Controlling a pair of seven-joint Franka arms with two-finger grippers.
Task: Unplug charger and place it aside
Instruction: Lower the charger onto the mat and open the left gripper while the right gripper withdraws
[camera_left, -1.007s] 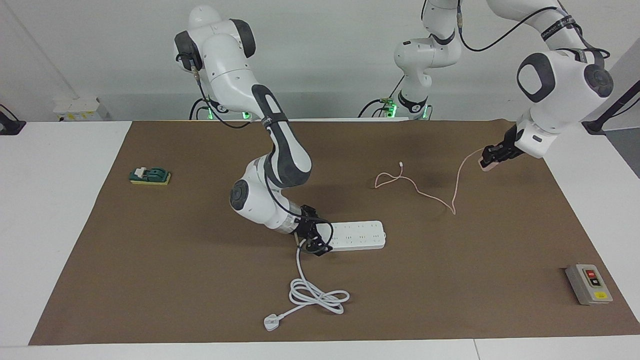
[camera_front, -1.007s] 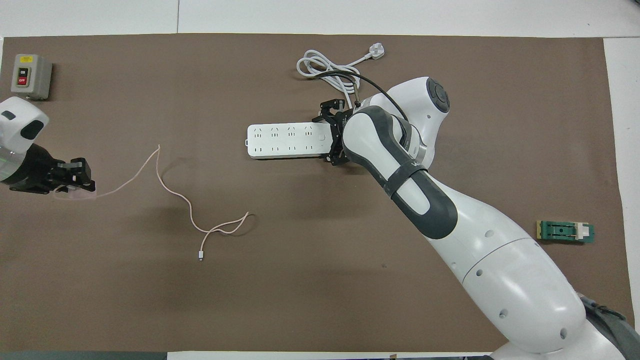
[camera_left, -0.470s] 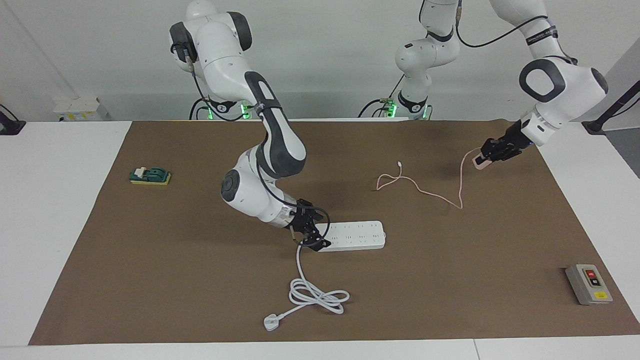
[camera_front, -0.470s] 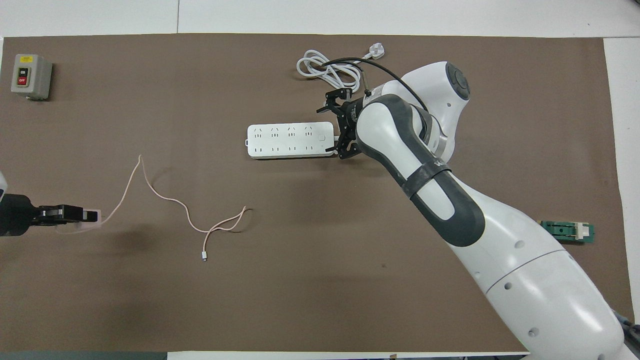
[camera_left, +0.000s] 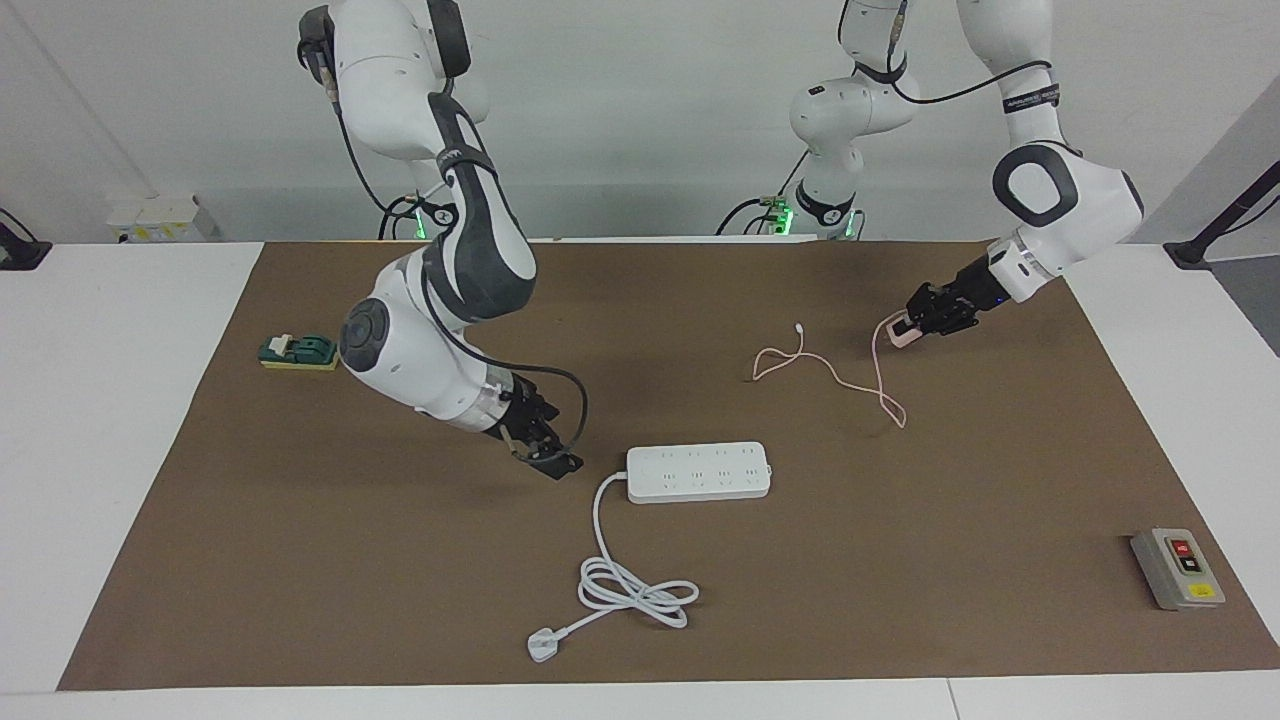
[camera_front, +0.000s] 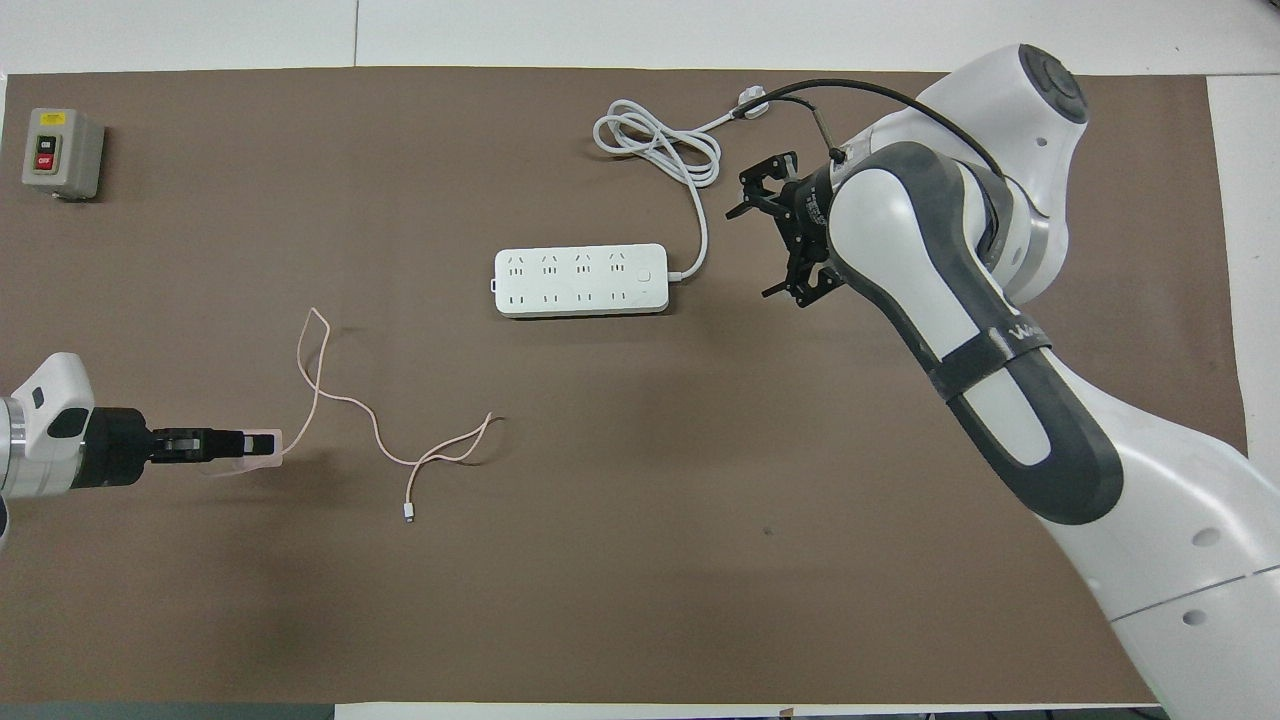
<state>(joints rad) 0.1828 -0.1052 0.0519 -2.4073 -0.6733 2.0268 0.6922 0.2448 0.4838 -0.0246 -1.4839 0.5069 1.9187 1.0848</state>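
The pale-pink charger (camera_left: 893, 333) is unplugged and held in my left gripper (camera_left: 908, 325), low over the mat toward the left arm's end of the table. It also shows in the overhead view (camera_front: 262, 447), in the left gripper (camera_front: 240, 442). Its thin pink cable (camera_left: 830, 372) trails in loose curves on the mat (camera_front: 370, 430). The white power strip (camera_left: 700, 472) lies mid-table with no plug in it (camera_front: 580, 280). My right gripper (camera_left: 548, 458) is open and empty over the mat beside the strip's cord end, apart from it (camera_front: 765, 240).
The strip's thick white cord (camera_left: 635, 590) lies coiled on the mat, farther from the robots than the strip (camera_front: 660, 145). A grey switch box (camera_left: 1178, 568) sits at the left arm's end (camera_front: 60, 152). A green and yellow block (camera_left: 300, 352) sits at the right arm's end.
My right gripper has drawn back from the power strip's cord end toward the right arm's end of the table. My left gripper has carried the charger toward mid-table, dragging the cable along.
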